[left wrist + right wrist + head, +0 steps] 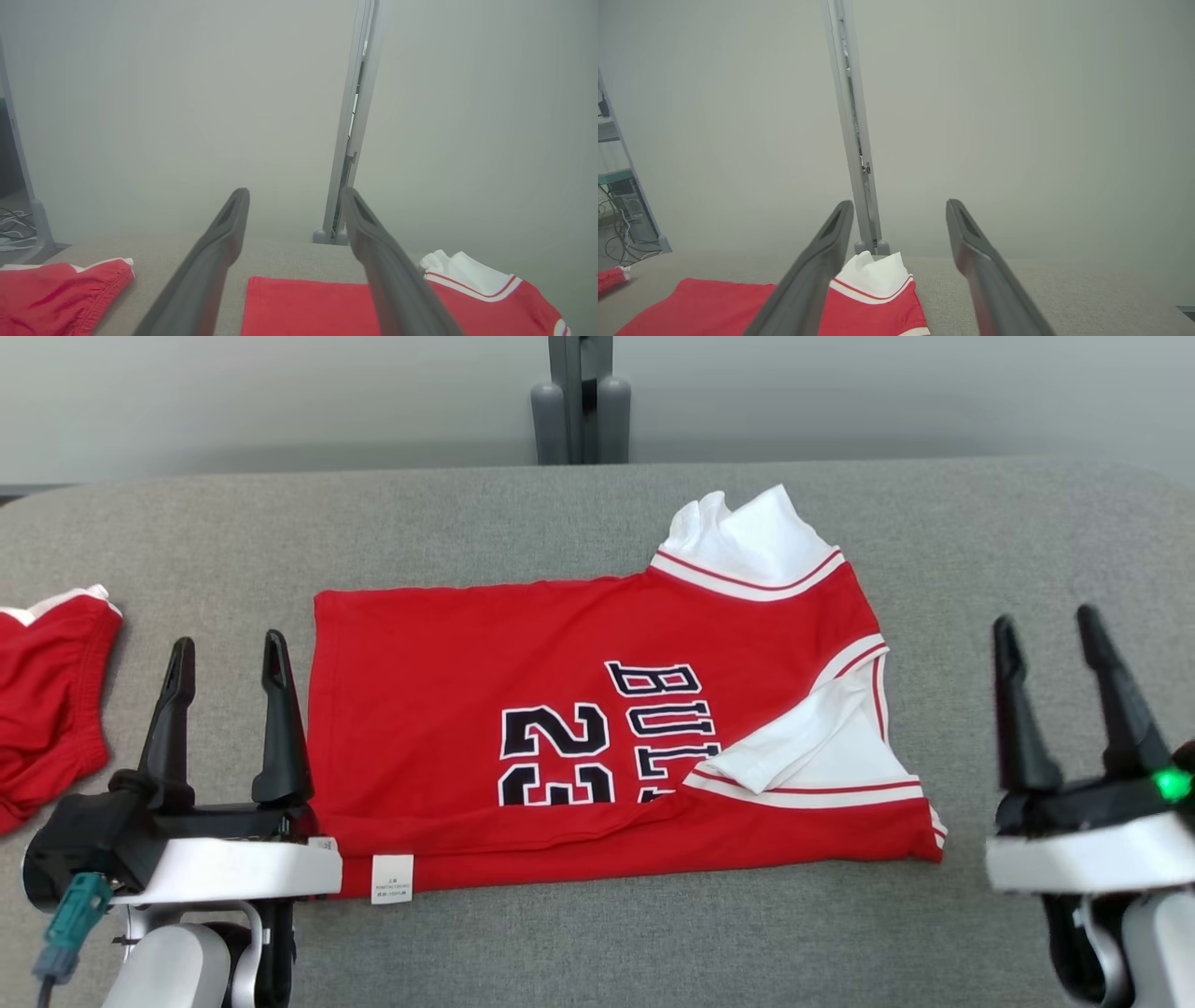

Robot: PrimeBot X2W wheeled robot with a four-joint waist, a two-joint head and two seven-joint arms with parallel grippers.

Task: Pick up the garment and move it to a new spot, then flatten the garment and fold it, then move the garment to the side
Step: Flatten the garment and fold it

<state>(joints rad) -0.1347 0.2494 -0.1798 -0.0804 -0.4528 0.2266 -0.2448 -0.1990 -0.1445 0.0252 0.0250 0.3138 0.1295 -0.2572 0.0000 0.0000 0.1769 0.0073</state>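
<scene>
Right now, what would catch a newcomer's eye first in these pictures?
The red jersey, numbered 23 and folded over, lies in the middle of the grey table. The left gripper and right gripper stand open at its two ends. Red shorts lie at the far left.

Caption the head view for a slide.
Red jersey lies partly folded on the grey table, flanked by the open left tool and open right tool.

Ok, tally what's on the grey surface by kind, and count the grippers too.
Jerseys: 1, the red jersey
Shorts: 1, the red shorts
Grippers: 2, left gripper and right gripper, jaws open on both
Total: 4
</scene>
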